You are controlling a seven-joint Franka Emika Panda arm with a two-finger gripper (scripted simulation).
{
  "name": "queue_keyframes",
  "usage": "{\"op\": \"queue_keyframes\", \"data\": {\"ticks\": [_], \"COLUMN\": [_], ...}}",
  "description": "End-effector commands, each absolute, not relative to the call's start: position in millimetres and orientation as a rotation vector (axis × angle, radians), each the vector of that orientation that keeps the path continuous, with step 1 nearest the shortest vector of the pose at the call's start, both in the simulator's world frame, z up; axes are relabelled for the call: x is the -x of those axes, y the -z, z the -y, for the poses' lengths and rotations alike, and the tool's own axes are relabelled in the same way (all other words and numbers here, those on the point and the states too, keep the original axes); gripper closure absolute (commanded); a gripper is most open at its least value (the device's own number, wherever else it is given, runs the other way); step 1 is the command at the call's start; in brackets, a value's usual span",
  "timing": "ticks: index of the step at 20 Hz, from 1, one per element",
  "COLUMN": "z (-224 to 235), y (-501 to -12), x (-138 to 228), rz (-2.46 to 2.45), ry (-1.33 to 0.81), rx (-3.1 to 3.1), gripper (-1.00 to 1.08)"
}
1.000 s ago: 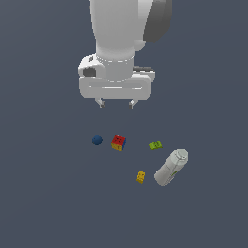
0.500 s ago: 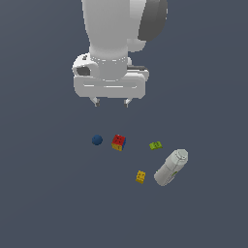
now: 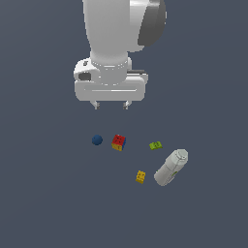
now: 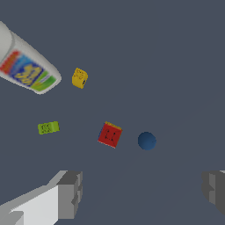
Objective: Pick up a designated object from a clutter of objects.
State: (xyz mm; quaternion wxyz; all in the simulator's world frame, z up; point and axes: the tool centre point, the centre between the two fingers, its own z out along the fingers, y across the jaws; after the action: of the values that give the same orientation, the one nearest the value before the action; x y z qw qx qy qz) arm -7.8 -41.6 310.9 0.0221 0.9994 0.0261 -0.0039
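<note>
Since the earlier frames the gripper (image 3: 111, 105) has been shifted toward the exterior view's left; the objects are unmoved. It hangs vertically, empty, fingers spread wide, high above the cube (image 3: 118, 142), which sits on the tabletop (image 3: 48, 203). Risk noted: the ball (image 3: 97, 140) lies just beside the cube and could be knocked or caught in a misaligned descent.

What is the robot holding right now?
Nothing. The gripper hangs open above the multicoloured cube, with empty space between its jaws.
</note>
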Motion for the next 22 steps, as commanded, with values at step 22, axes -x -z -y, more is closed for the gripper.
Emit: {"op": "queue_keyframes", "data": {"ticks": [22], "z": [43.8], "y": [-193.8], "x": [4.6], "rz": [-0.93], "ry": [0.041], "rx": [-2.945], "gripper": [-0.92]}}
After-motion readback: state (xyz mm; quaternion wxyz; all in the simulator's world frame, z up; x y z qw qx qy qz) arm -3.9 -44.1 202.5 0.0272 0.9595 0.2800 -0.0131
